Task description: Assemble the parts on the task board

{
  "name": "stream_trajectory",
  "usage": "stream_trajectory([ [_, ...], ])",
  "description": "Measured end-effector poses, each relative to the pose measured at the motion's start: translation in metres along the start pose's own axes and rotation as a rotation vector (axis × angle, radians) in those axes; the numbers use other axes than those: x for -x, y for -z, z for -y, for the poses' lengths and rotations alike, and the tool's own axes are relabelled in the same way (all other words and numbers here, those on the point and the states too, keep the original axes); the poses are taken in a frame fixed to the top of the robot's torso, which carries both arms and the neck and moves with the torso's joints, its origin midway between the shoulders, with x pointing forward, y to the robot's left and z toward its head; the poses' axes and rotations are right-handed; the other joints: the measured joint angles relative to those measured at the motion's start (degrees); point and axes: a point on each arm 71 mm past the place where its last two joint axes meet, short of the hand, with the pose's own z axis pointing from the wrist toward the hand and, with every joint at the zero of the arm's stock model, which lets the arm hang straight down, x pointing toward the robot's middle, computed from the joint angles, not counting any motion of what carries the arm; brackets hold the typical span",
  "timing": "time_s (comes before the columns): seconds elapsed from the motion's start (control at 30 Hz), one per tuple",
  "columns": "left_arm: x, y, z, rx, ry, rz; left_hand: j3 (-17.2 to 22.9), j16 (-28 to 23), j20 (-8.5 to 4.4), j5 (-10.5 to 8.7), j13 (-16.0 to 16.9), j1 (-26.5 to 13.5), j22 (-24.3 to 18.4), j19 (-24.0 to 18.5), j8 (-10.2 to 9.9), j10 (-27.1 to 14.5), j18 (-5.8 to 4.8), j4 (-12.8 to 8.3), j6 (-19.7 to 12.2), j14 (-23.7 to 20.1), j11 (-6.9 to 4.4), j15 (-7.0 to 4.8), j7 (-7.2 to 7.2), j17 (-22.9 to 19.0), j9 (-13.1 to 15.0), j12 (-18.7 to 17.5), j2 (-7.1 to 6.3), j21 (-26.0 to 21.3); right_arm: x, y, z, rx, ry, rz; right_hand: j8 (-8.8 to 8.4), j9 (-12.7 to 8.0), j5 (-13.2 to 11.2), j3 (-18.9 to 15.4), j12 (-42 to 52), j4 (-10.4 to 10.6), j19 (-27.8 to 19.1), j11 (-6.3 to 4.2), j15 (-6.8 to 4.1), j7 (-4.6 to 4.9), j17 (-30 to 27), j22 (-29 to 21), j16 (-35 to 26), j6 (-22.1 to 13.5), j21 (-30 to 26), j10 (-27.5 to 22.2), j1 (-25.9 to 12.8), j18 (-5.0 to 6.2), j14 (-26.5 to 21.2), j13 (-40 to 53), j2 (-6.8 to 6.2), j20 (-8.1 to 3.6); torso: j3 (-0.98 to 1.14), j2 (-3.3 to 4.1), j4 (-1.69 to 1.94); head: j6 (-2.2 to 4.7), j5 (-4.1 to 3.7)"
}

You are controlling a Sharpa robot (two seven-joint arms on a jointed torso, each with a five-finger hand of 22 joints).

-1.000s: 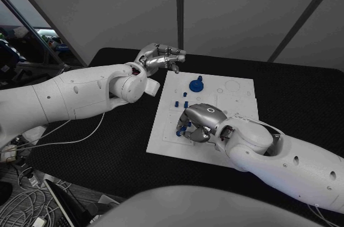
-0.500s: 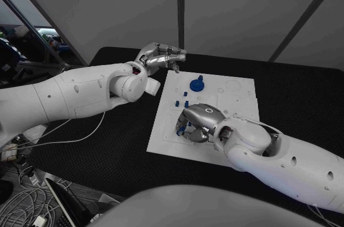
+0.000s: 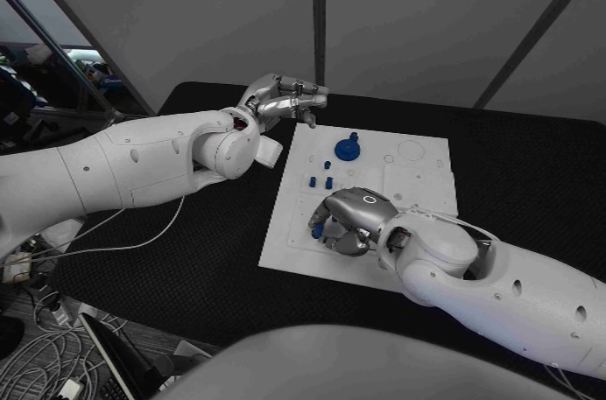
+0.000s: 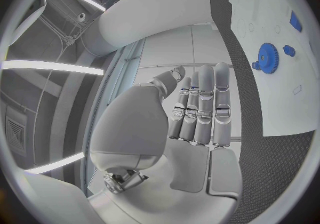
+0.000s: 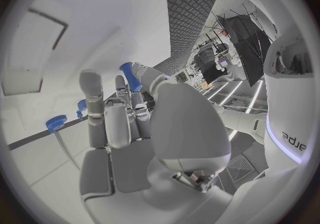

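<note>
The white task board (image 3: 417, 177) lies in the middle of the black table. A blue gear (image 3: 346, 148) (image 4: 266, 56) stands at its far side, with small blue pegs (image 3: 319, 182) just nearer. My right hand (image 3: 351, 221) is low over the board's near left part. It is letting go of a small blue peg (image 5: 130, 76) (image 3: 317, 230) between its thumb and a fingertip. Three more blue pegs (image 5: 56, 122) stand on the board (image 5: 100, 26) beyond its fingers. My left hand (image 3: 285, 98) (image 4: 193, 122) hovers off the board's far left corner, fingers stretched out side by side and holding nothing.
Empty round holes (image 3: 409, 151) mark the board's far right part. Black table (image 3: 531, 181) surrounds the board on every side. Cables (image 3: 51, 365) hang off the table's near left.
My right hand has edged slightly toward the near side of the board, opening to let go of the peg. The left hand has stayed put.
</note>
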Motion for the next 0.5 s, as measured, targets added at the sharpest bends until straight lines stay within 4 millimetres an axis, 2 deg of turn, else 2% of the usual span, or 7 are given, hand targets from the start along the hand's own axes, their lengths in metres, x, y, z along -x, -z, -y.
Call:
stream_trajectory([
  [0.03,0.0,0.0,0.0,0.0,0.0,0.0,0.0,0.0,0.0,0.0,0.0,0.0,0.0,0.0,0.0,0.0,0.0,0.0,0.0,0.0,0.0,0.0,0.0,0.0,0.0,0.0,0.0,0.0,0.0,0.0,0.0001,0.001,0.0,0.0,0.0,-0.1,0.0,-0.6,-0.2,0.0,-0.9,0.15,0.0,0.01,-1.0,-1.6,-0.7,-1.1,-1.1,-1.2,-0.1,0.04,0.0,-0.3,-0.07,0.21,0.0,0.0,0.0,0.0,0.0],
  [0.1,0.0001,0.0,0.0,0.001,0.0,0.0,0.0,0.0,0.0,0.0,0.0,0.0,0.0,0.0,0.0,0.0,0.0,0.0,0.0,0.0,0.0,0.0,0.0,0.0,0.0,0.0,0.0,0.0,0.0004,0.0,-0.0001,0.003,-0.001,0.002,0.0,-0.1,0.0,-1.7,-0.2,0.0,-2.0,0.33,0.02,-0.22,-2.3,-3.7,-1.6,-2.6,-2.5,-2.7,-0.3,0.93,0.0,-0.7,-0.35,0.42,0.01,0.0,0.01,0.0,0.01],
  [0.17,0.0001,0.0,-0.0001,0.001,0.0,0.0,0.0,0.0,0.0,0.0,0.0,0.0,0.0,0.0,0.0,0.0,0.0,0.0,0.0,0.0,0.0,0.0,0.0,0.0,0.0,0.0,0.0,0.0,0.0008,-0.0001,-0.0002,0.005,-0.001,0.004,0.0,-0.1,0.0,-2.7,-0.2,0.1,-2.3,0.53,0.41,-0.59,-3.0,-4.9,-2.1,-3.5,-3.4,-3.7,-0.3,0.92,0.0,-1.0,-0.35,0.64,0.01,0.0,0.01,0.0,0.01],
  [0.33,0.0001,0.0,-0.0002,0.002,0.0,0.0,0.0,0.0,0.0,0.0,0.0,0.0,0.0,0.0,0.0,0.0,0.0,0.0,0.0,0.0,0.0,0.0,0.0,0.0,0.0,0.0,0.0,0.0,0.0011,0.0007,0.0002,0.008,-0.003,0.006,0.0,-0.1,0.0,-4.3,0.2,0.3,-2.6,0.82,0.41,-0.71,-4.0,-6.2,-2.7,-3.6,-4.3,-4.8,-0.3,0.92,0.0,-1.3,-0.35,0.83,0.02,0.0,0.0,0.06,-0.07],
  [0.37,0.0001,0.0,-0.0002,0.003,0.0,0.0,0.0,0.0,0.0,0.0,0.0,0.0,0.0,0.0,0.0,0.0,0.0,0.0,0.0,0.0,0.0,0.0,0.0,0.0,0.0,0.0,0.0,0.0,0.0012,0.001,0.0005,0.008,-0.003,0.007,0.0,0.0,0.0,-4.6,0.2,0.3,-2.7,0.61,0.41,-0.71,-4.2,-6.5,-2.9,-3.6,-4.6,-5.0,-0.3,0.92,0.0,-1.4,-0.35,0.71,0.02,0.0,0.01,0.06,-0.08],
  [0.5,0.0004,0.0002,-0.0002,0.004,0.0,0.0,0.0,0.0,0.0,0.0,0.0,0.0,0.0,0.0,0.0,0.0,0.0,0.0,0.0,0.0,0.0,0.0,0.0,0.0,0.0,0.0,0.0,0.0,0.0026,0.0042,0.0018,0.009,-0.007,0.022,0.0,0.0,0.0,-6.4,0.5,0.6,-4.0,1.07,0.72,-1.18,-6.0,-8.7,-4.2,-4.5,-6.2,-7.4,-0.1,1.0,-0.1,-1.7,-0.08,1.01,0.02,0.0,0.01,0.08,-0.11],
])
